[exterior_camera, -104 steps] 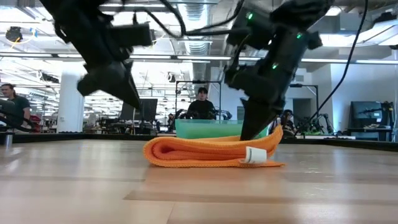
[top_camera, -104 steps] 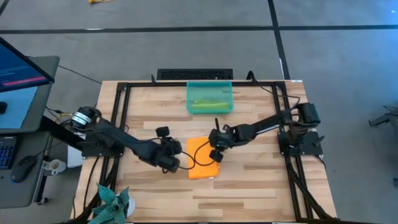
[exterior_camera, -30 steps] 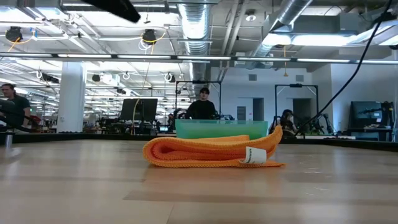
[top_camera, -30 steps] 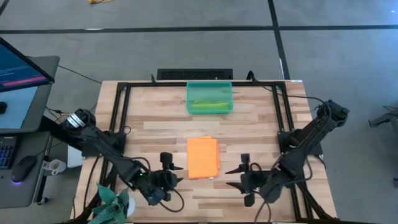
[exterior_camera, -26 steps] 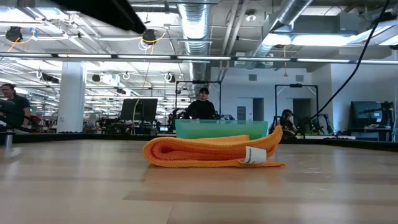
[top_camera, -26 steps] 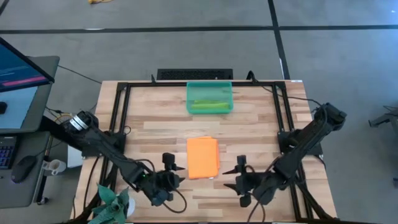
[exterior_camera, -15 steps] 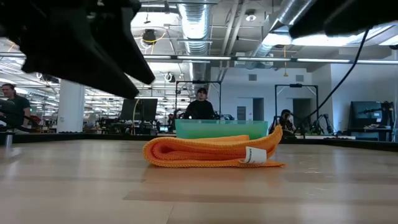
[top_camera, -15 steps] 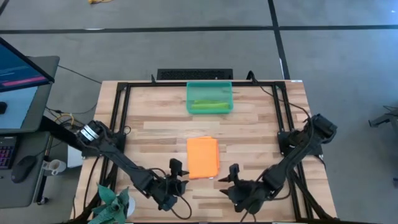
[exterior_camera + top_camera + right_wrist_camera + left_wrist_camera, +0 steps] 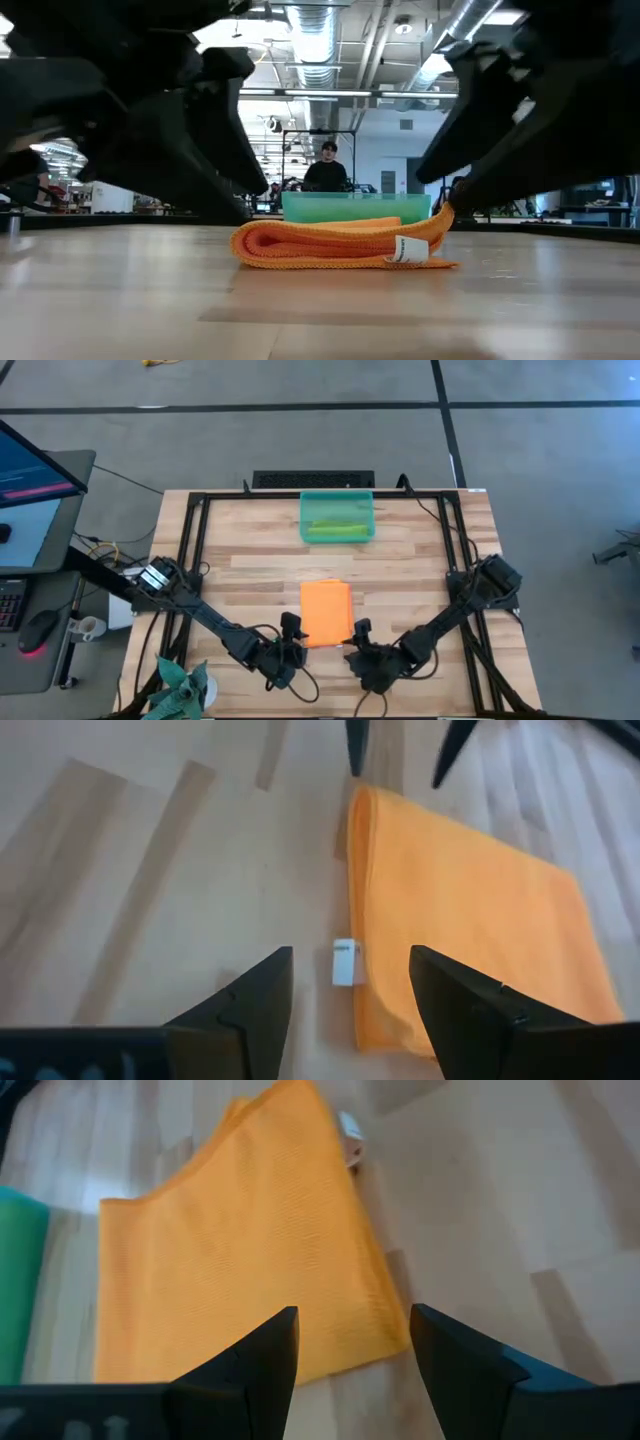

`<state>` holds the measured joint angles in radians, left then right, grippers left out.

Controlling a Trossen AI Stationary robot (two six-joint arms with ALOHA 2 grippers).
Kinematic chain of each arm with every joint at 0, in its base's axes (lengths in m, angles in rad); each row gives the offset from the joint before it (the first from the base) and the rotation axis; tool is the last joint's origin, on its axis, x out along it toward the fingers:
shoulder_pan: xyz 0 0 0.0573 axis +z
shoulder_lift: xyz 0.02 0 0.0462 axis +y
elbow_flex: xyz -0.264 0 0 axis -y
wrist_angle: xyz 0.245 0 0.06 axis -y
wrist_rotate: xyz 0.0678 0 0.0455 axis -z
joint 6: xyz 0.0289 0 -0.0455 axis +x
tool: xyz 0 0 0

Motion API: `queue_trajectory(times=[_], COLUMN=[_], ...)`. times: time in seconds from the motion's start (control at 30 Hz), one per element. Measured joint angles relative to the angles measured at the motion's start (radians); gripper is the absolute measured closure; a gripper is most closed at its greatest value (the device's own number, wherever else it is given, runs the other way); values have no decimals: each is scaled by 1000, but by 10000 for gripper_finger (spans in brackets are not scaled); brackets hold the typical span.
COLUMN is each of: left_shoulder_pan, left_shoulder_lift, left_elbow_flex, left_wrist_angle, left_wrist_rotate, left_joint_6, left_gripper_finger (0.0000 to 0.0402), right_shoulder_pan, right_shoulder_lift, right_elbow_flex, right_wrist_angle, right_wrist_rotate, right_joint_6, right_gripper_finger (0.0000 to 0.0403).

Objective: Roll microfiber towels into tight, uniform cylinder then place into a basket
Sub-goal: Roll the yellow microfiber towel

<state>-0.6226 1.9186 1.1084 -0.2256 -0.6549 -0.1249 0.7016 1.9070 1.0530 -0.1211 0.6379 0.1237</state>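
I see orange towel [image 9: 326, 612] folded, mid-table [image 9: 420, 575] | left gripper [image 9: 287, 648] – jaws spread, near edge | right gripper [image 9: 361, 653] – spread too

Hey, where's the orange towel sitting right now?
In the high view, the folded orange towel lies mid-table, in front of the teal basket, with the left gripper and right gripper at its near corners.

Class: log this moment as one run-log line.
orange towel: folded, unrolled | green towel: in basket | left gripper, right gripper: open

Open robotics lab: exposed ceiling ducts [image 9: 318, 40], rows of workstations
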Motion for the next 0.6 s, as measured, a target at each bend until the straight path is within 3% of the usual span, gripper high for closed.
queue_trajectory(times=[0.3,0.6], left_shoulder_pan=[29,30], left_shoulder_lift=[0,72], left_elbow_flex=[0,3], left_wrist_angle=[8,33], left_wrist_rotate=[69,57], left_joint_6=[2,20], left_gripper_finger=[214,214], right_shoulder_pan=[-58,-106], right_shoulder_lift=[47,47], right_elbow_flex=[0,1], right_wrist_angle=[-32,-80], right_wrist_rotate=[-39,-88], right_joint_6=[46,121], right_gripper_finger=[179,179])
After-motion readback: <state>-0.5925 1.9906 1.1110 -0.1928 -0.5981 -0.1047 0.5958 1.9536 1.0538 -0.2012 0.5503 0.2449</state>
